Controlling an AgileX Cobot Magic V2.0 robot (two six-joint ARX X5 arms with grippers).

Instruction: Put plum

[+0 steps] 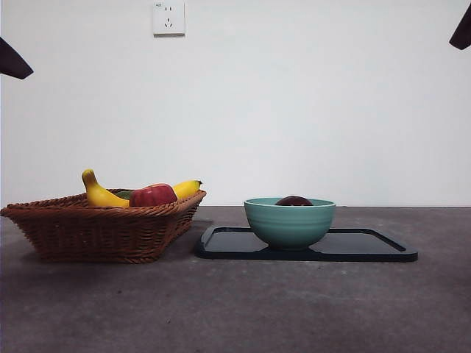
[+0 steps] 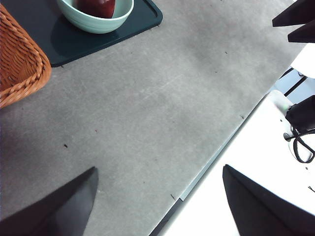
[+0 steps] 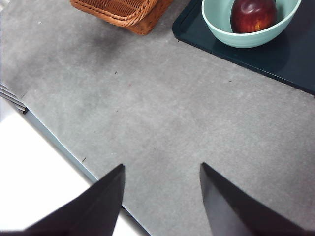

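The dark maroon plum (image 1: pixel 294 201) lies inside the green bowl (image 1: pixel 289 221), only its top showing over the rim. It also shows in the right wrist view (image 3: pixel 253 14) and the left wrist view (image 2: pixel 97 7). The bowl stands on a black tray (image 1: pixel 368 246). My left gripper (image 2: pixel 160 196) is open and empty, high above the table's near edge, away from the bowl. My right gripper (image 3: pixel 162 189) is open and empty, also held back over the table's edge. Both arms show only as dark tips at the top corners of the front view.
A wicker basket (image 1: pixel 96 228) stands left of the tray, holding a red apple (image 1: pixel 153 195) and bananas (image 1: pixel 99 193). Bare grey table lies in front of both. A wall socket (image 1: pixel 168 18) is on the white wall.
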